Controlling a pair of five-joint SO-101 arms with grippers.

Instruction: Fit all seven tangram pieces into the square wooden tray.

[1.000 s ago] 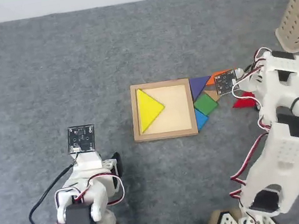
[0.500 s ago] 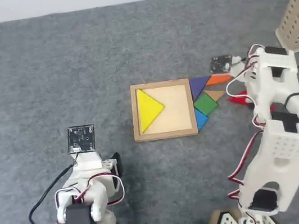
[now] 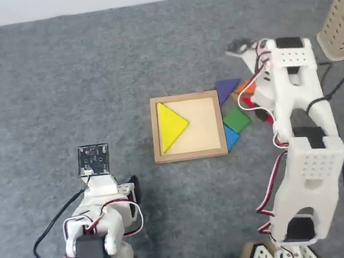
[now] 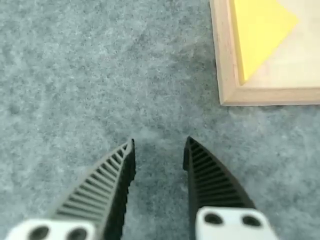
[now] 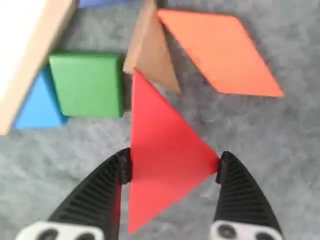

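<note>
right gripper: pinching the red triangle, one fingertip against each side of the piece. the tip of the red triangle lies just beside the tan triangle. the orange parallelogram lies next to the tan piece. the green square touches the blue triangle, which lies against the rim of the square wooden tray. in the high view the tray sits at frame centre, with the yellow triangle in its left half and the purple triangle at its upper right corner.

left gripper: fingers spread, nothing between them, over the grey carpet near a tray corner; lower left of the high view.
</note>
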